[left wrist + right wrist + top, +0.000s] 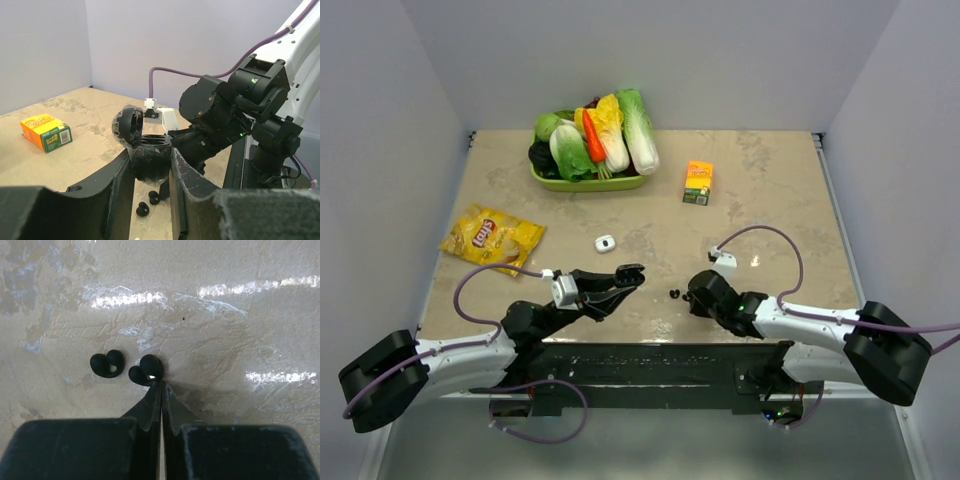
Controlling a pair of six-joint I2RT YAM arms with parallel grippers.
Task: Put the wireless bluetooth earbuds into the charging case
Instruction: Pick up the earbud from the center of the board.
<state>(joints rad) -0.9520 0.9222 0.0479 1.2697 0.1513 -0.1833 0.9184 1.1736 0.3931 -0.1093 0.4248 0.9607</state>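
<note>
My left gripper (628, 278) is shut on the black charging case (633, 271) and holds it above the table. In the left wrist view the case (150, 162) sits between my fingers with its lid (127, 125) swung open and its sockets empty. Two black earbuds (674, 294) lie side by side on the table, below the case in the left wrist view (142, 210). In the right wrist view one earbud (107, 363) lies free and the other (146, 369) touches the tips of my right gripper (161, 384), which is shut and low on the table.
A small white object (605, 243) lies mid-table. A green tray (585, 184) of vegetables stands at the back, an orange box (698, 183) to its right, a yellow chips bag (492, 238) at the left. The right arm (225, 110) is to the right of the case.
</note>
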